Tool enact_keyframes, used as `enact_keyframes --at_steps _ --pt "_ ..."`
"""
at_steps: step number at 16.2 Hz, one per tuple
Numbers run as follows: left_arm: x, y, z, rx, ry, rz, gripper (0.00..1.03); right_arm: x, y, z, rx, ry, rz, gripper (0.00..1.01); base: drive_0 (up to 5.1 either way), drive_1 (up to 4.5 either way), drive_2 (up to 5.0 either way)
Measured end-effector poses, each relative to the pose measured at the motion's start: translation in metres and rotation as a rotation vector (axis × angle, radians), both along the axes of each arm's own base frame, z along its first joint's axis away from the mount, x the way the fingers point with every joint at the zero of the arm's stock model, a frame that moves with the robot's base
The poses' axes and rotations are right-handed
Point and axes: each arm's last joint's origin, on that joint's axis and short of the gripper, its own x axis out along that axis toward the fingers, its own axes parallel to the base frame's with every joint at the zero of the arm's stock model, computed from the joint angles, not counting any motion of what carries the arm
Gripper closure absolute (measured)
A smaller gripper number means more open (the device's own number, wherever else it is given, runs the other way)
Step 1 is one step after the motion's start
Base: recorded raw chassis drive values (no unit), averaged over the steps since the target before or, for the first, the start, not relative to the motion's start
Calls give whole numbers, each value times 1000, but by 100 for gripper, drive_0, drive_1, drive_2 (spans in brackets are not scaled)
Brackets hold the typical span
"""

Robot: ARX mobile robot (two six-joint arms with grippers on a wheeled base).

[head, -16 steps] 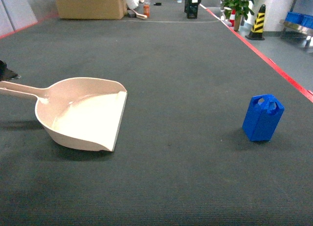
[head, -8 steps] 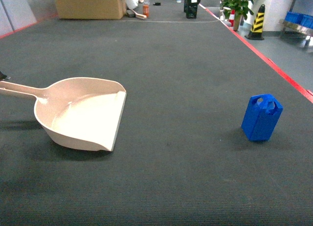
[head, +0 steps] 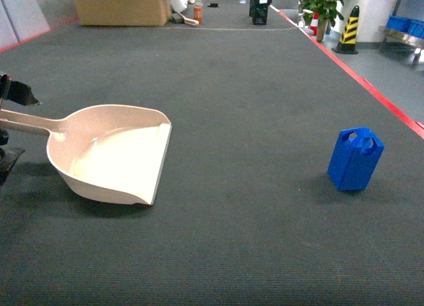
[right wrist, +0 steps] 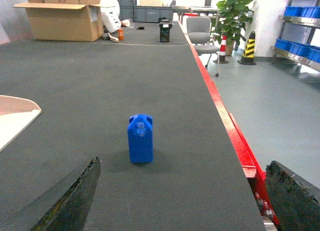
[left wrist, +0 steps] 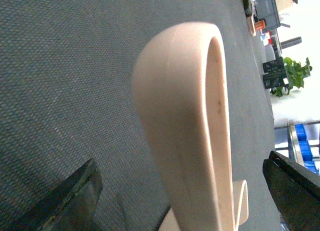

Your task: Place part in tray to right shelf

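Observation:
The pale beige tray (head: pixel 116 157) lies on the dark mat at the left, its long handle (head: pixel 30 124) pointing left. My left gripper (head: pixel 10 125) is open at the left edge, one finger on each side of the handle and neither touching it. The left wrist view shows the handle (left wrist: pixel 185 116) rising between the spread fingers of that gripper (left wrist: pixel 182 201). The blue part (head: pixel 355 159) stands upright on the mat at the right, far from the tray. My right gripper (right wrist: pixel 185 206) is open and empty, well short of the part (right wrist: pixel 140 139). It does not show in the head view.
A red strip (head: pixel 371 87) edges the mat on the right, with grey floor beyond. A steel rack with blue crates (head: pixel 404 28) stands far right; whether it is the right shelf I cannot tell. A cardboard box (head: pixel 122 4), a plant (head: pixel 324 4) and a striped cone (head: pixel 349 31) stand far back.
My left gripper has come into the head view at the left edge, its fingers now on either side of the tray's handle. Tray and part have not moved.

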Motion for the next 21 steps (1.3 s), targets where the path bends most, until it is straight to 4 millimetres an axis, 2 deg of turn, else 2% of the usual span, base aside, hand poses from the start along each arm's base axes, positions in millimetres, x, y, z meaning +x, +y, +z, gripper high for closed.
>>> enact_keyframes --at_steps 2,4,5,10,12,14,16,21 --pt "14 3 0 3 -15 0 5 0 0 0 0 0 0 3 0 0 0" --pt "22 3 -6 -12 -61 -43 26 0 0 0 0 0 0 3 0 0 0" --pt "22 2 -7 -20 -69 -48 38 0 0 0 0 0 0 3 0 0 0" --pt "17 -1 -5 -74 -161 -79 85 0 0 0 0 0 0 3 0 0 0" --pt "11 -9 1 -85 -199 -98 86 0 0 0 0 0 0 3 0 0 0" --pt "6 -30 13 -87 -249 -168 86 0 0 0 0 0 0 3 0 0 0" --pt "6 -56 38 -102 -346 -236 86 0 0 0 0 0 0 3 0 0 0" --pt "5 -110 79 -187 -494 -337 86 0 0 0 0 0 0 3 0 0 0"
